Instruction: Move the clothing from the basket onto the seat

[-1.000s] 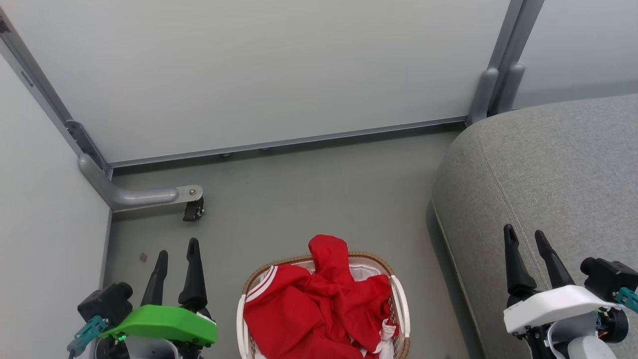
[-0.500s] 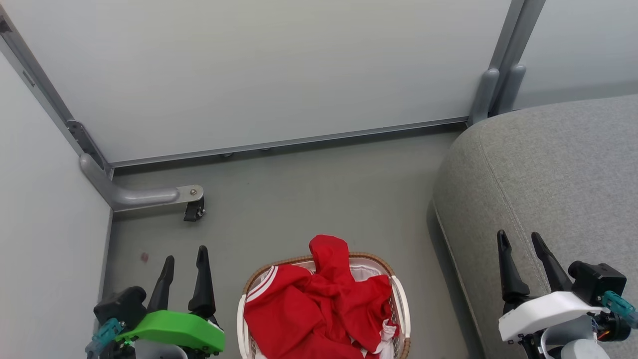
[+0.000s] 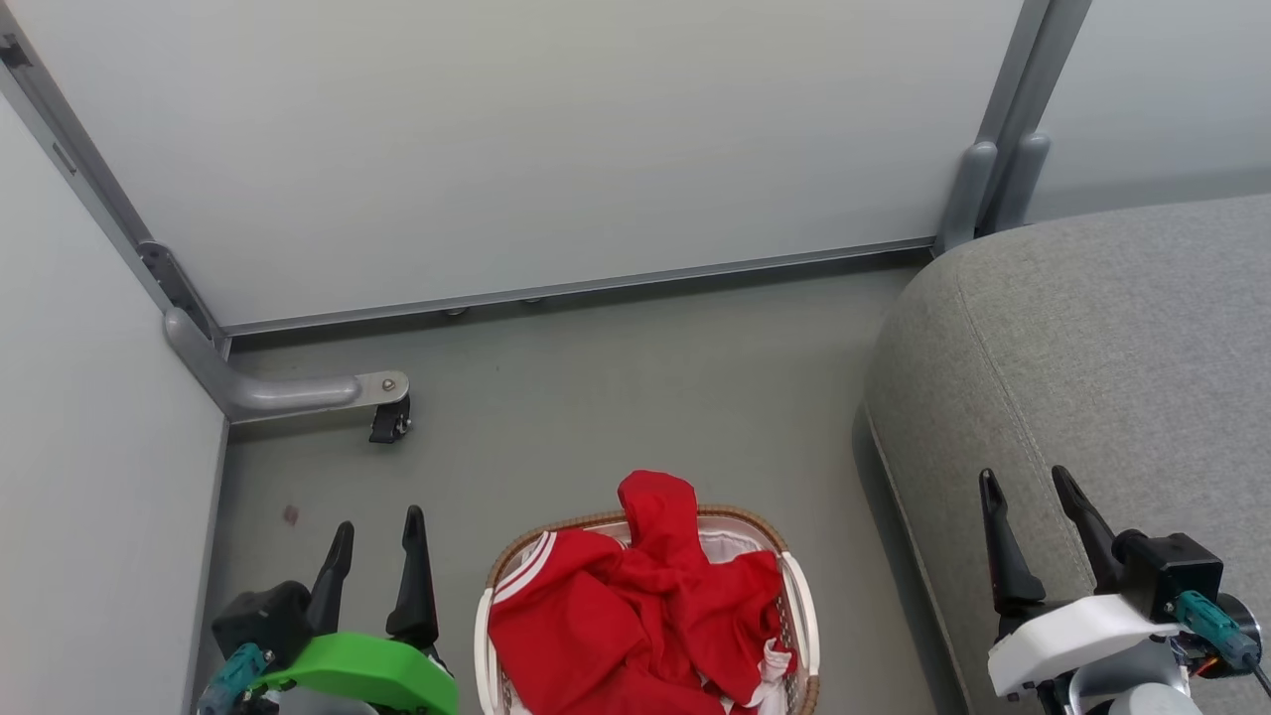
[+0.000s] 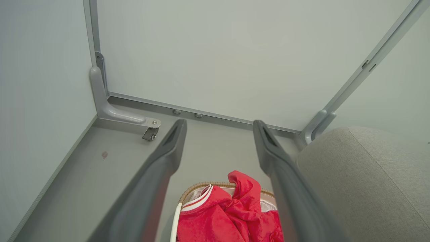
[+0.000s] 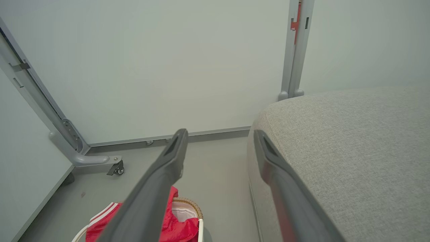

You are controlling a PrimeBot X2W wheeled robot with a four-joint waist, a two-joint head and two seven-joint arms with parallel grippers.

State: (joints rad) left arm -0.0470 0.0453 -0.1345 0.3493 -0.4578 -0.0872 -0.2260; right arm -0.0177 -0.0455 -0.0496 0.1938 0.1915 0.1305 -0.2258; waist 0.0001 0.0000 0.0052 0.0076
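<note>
Head view: the clothing (image 3: 635, 616) sits bunched in the basket (image 3: 802, 596) at btm ctr of the frame, heaped above the brown woven rim. One red fold pokes up over the far rim, a white-striped cuff shows at the pile's upper left, and a bit of white fabric at its lower right. The basket stands on the grey floor (image 3: 616, 387), cut off by the btm edge. The seat (image 3: 1092, 338) takes the right side of the frame, its rounded edge and stitched seam toward the basket, w/ a strip of floor between the two.

Left hand (image 3: 377, 521): lower left, green-topped wrist, fingers pointing up the frame and spread apart w/ nothing between them. It is over bare floor just left of the basket, clear of it. Right hand (image 3: 1023, 475): lower right, white-topped wrist, fingers likewise spread and empty, seen against the seat's edge near the seam. Whether it touches the fabric can't be told.

Left wrist view: both fingers stand wide, w/ basket and red pile at btm ctr between them and the seat at lower right. Right wrist view: fingers wide apart, red clothing and a bit of basket rim at btm left, partly behind one finger; the seat fills the right half.

Background: pale wall panels (image 3: 516, 149) in grey metal frames across the top, and a grey bracket foot (image 3: 288, 392) w/ a small black caster (image 3: 389, 425) at mid left.
</note>
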